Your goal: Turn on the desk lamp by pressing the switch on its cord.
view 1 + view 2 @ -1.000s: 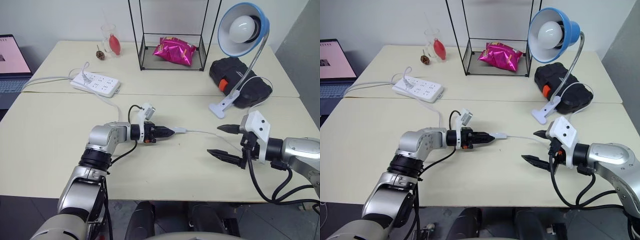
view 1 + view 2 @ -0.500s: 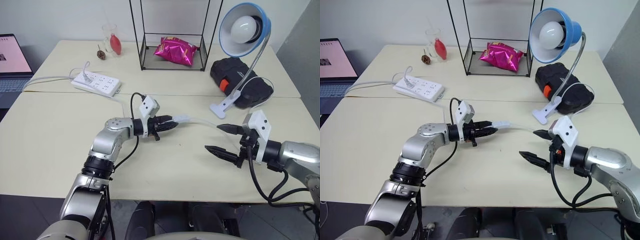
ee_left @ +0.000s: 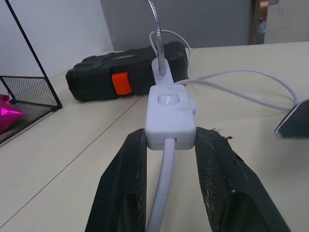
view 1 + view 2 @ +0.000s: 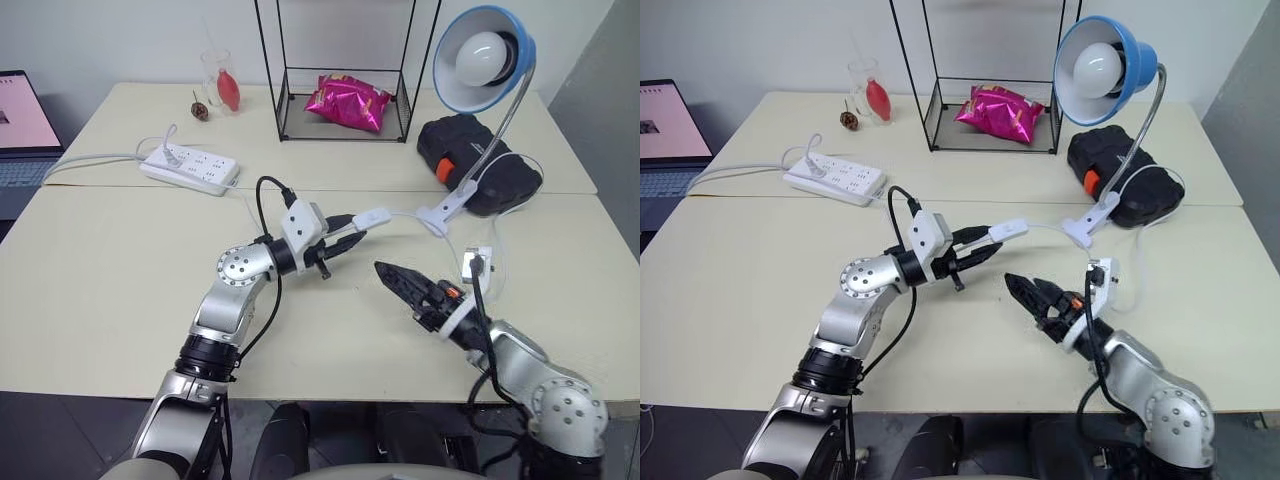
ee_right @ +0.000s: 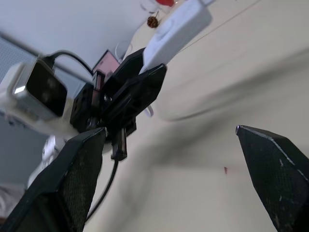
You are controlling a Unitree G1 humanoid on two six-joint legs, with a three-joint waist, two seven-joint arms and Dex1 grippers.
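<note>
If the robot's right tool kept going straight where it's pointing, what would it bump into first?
Probably the left tool holding the switch; the open right tool points at them across bare table. Depth is hard to judge.

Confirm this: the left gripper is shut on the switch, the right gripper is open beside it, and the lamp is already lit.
Not lit. In the left eye view the desk lamp has a dull white bulb. The left gripper is shut on the switch, and the right gripper is open.
</note>
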